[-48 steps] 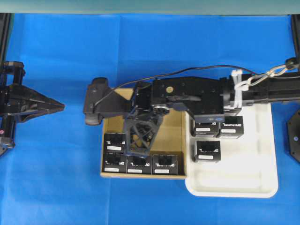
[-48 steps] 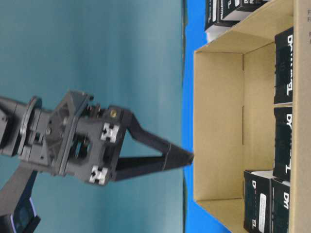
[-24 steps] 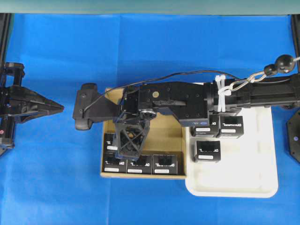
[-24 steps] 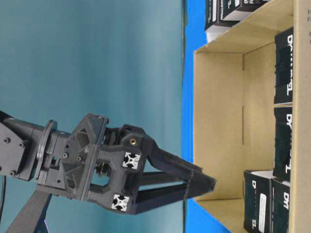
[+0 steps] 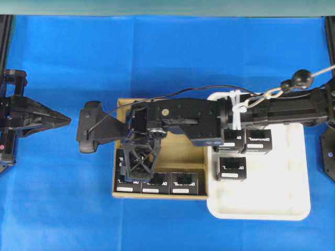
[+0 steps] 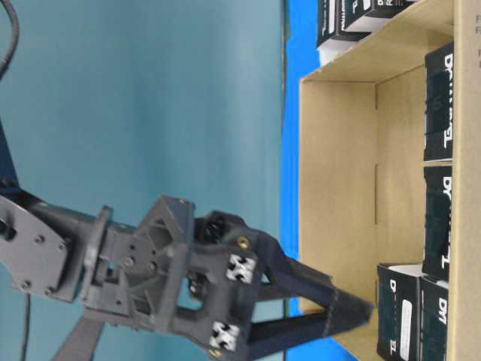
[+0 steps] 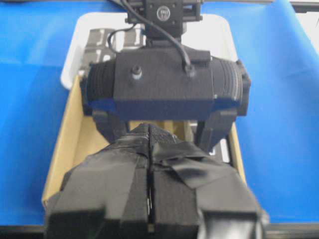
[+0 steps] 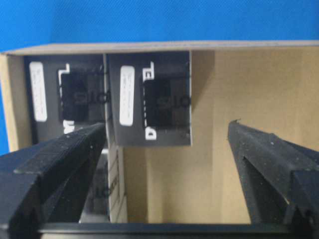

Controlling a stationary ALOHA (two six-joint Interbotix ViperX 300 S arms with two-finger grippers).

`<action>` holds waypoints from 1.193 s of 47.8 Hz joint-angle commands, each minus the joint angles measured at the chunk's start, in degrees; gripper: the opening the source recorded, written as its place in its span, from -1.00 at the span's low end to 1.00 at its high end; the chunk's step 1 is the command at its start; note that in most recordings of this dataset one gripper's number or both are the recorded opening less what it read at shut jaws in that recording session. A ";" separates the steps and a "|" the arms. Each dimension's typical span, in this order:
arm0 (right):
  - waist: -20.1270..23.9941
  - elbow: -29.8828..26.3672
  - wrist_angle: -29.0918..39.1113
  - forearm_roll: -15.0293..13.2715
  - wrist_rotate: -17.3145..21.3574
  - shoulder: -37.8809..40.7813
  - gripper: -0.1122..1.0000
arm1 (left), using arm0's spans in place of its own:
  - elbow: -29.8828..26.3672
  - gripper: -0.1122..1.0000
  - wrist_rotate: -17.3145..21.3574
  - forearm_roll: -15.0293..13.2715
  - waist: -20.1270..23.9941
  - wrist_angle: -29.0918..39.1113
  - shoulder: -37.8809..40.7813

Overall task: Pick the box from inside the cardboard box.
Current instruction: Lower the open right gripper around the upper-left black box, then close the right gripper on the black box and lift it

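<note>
Right end effector (image 5: 137, 166), fingers spread wide, has moved lower and further left than a second ago, now inside the cardboard box (image 5: 184, 152); the box (image 8: 149, 104) lies just ahead between its fingers. Left end effector (image 5: 62, 120), closed, stays parked well apart.

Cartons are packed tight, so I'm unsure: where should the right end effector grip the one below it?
From straight above; the cardboard box walls block sideways approach. Grip the carton across its two sides: one faces bare floor, the other abuts a neighbour, so that finger probably must wedge into the seam. The right end effector is open.
</note>
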 commanded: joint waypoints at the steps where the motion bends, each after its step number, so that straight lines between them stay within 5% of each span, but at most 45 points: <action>1: 0.35 -1.23 -0.09 0.09 -0.09 0.88 0.99 | -1.49 -0.92 0.09 0.09 0.09 -0.26 0.18; 57: -1.41 -2.37 -0.88 -0.09 -0.62 5.10 0.99 | -1.58 -0.92 -1.41 0.09 -1.85 1.93 -1.23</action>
